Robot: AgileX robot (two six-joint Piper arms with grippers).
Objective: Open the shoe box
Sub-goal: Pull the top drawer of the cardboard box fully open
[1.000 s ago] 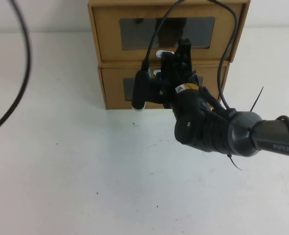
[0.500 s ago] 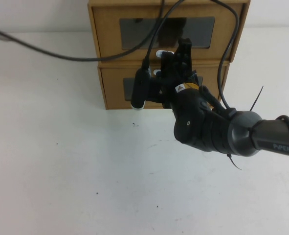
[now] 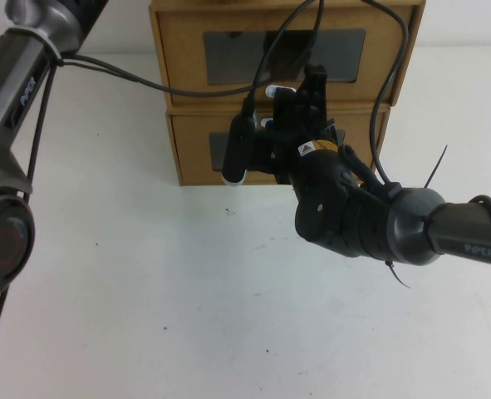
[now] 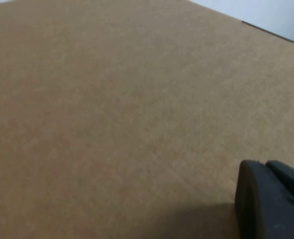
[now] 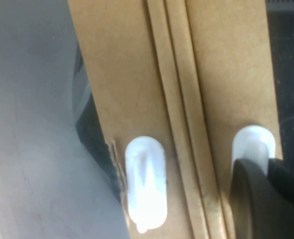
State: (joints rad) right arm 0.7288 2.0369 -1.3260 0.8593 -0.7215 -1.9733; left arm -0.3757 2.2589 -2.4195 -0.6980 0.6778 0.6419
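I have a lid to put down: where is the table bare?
Bare table lies in front of the boxes, from the left arm across to the right arm, and along the near edge. It is crowded at the box fronts: the right gripper, shut, sits by the white tabs; the left gripper hangs over cardboard.

The plain brown cardboard shoe boxes (image 3: 183, 58) have dark windows (image 3: 224, 58) and white oval plastic handles (image 5: 146, 191). The table (image 3: 145, 291) is white. The black right gripper (image 3: 314, 81) sits at a handle, and the black left gripper (image 4: 271, 199) is over brown cardboard.
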